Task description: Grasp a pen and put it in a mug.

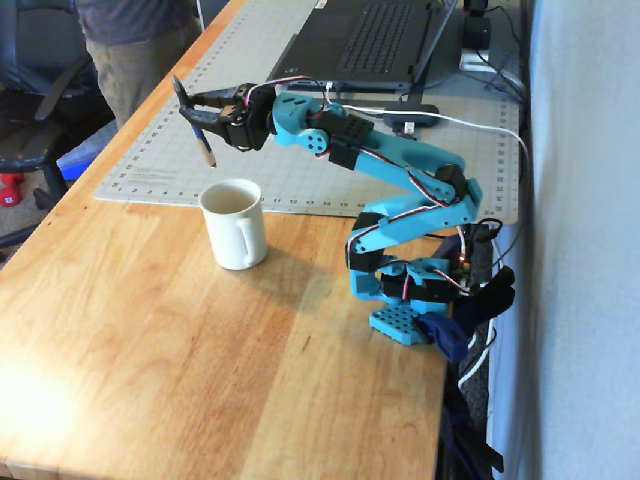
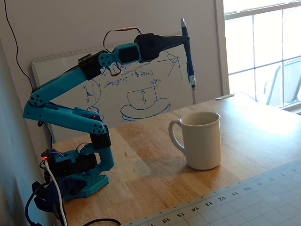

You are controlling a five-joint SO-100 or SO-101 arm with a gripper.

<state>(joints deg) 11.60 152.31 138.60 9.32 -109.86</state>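
Note:
The cream-white mug [image 1: 233,222] stands upright on the wooden table, handle toward the camera in one fixed view and to the left in the other, where the mug [image 2: 202,141] shows a pale interior. My gripper [image 1: 195,108] is raised above and behind the mug, shut on the dark pen [image 1: 205,148]. The gripper [image 2: 185,40] holds the pen [image 2: 190,66] near its upper end. The pen hangs almost upright with its silvery tip down, well above the mug's rim and clear of it.
A grey cutting mat [image 1: 170,150] lies behind the mug with a laptop [image 1: 370,40] on it. A person [image 1: 130,40] stands at the table's far left corner. A whiteboard [image 2: 117,99] leans on the wall. The arm's base [image 1: 410,300] sits by the right table edge.

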